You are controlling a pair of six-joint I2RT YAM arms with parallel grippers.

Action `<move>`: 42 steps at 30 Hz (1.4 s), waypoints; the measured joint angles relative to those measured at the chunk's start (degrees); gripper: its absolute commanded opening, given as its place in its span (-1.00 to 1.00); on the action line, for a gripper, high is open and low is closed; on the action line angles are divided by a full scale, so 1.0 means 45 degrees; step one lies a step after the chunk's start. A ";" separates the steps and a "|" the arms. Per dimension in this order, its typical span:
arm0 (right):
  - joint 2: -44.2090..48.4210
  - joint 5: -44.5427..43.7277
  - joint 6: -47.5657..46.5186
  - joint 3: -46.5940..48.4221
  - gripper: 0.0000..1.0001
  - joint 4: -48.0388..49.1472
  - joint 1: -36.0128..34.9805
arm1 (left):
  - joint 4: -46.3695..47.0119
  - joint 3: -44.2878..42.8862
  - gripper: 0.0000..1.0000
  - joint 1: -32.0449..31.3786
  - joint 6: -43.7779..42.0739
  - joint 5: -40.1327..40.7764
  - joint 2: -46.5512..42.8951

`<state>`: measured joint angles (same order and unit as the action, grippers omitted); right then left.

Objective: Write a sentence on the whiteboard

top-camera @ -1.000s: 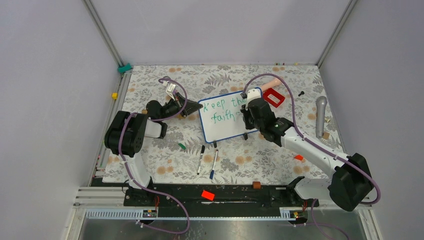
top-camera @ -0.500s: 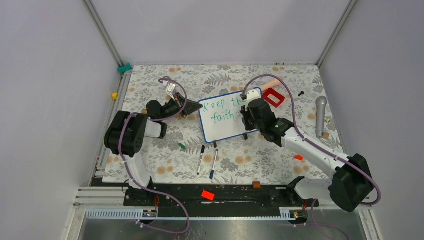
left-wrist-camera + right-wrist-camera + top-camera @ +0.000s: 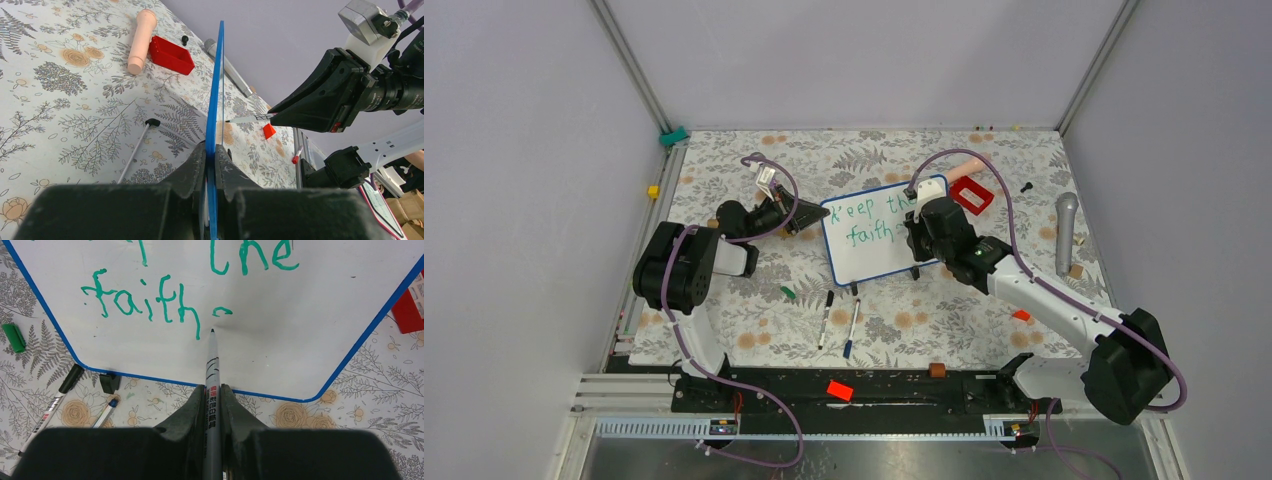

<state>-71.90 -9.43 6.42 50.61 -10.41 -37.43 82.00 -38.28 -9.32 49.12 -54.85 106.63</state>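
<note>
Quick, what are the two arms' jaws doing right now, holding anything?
Left gripper: jaws shut on the whiteboard, at its rim.
Right gripper: jaws shut on the marker.

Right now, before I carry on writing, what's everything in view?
whiteboard: one, white, blue rim, mid-table
sentence: one, green, "Keep the faith" so far
loose markers: two, one black-capped, one blue-capped, before the board
cap: one, green, left of them
box: one, red, behind the board's right end
handle: one, peach, beside the box
microphone: one, grey, far right
small bits: several, mixed, scattered at edges
held marker: one, grey, tip near board
left gripper: black, shut on the whiteboard's edge
right gripper: black, shut on the held marker
</note>
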 measured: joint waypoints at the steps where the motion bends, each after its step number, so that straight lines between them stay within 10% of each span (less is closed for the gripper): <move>1: 0.0000 -0.0019 0.0000 0.0000 -1.00 0.0000 0.0000 | 0.0000 0.0000 -1.00 0.0000 0.0000 0.0000 0.0000; 42: -0.0495 -0.0631 0.0000 0.0393 -1.00 0.0427 0.0000 | -0.0005 0.0000 -1.00 0.0000 -0.0005 0.0005 0.0000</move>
<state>-74.13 -12.27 6.42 52.38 -8.49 -37.43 81.97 -38.28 -9.32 49.10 -54.83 106.63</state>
